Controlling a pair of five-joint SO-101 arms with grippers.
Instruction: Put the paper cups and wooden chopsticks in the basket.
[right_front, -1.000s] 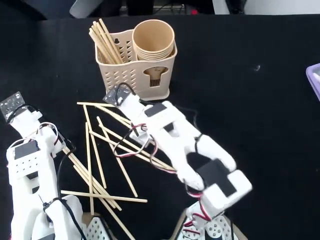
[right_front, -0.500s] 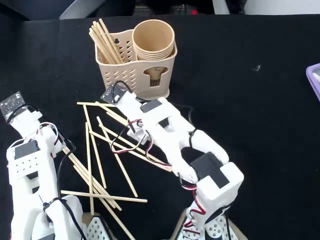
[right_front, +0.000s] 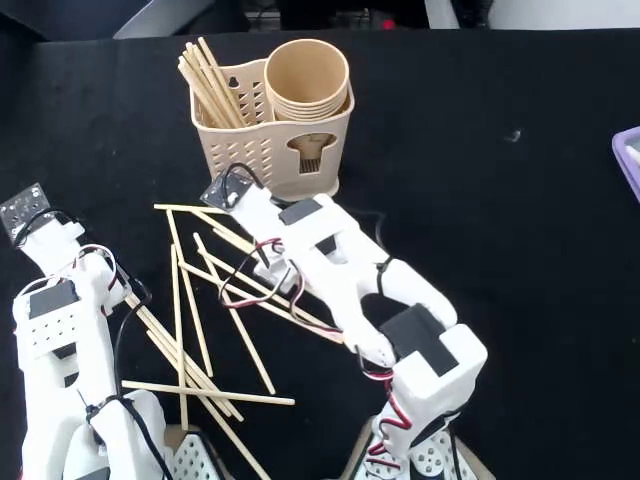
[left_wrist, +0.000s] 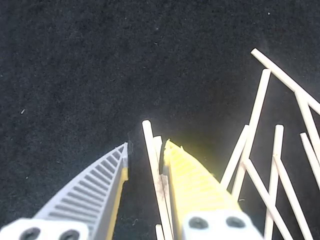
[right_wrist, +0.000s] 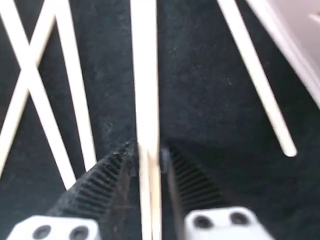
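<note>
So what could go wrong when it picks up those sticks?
The right gripper is open around two pale wooden chopsticks that lie among crossed loose chopsticks, so lifting them could drag or flick the others. Also, the beige slotted plastic basket already holds stacked paper cups and standing sticks, so a long stick might miss its slot.

High camera overlooks the table (right_front: 520, 250); 2 wrist cameras face chopsticks (right_wrist: 145, 75) closely.
</note>
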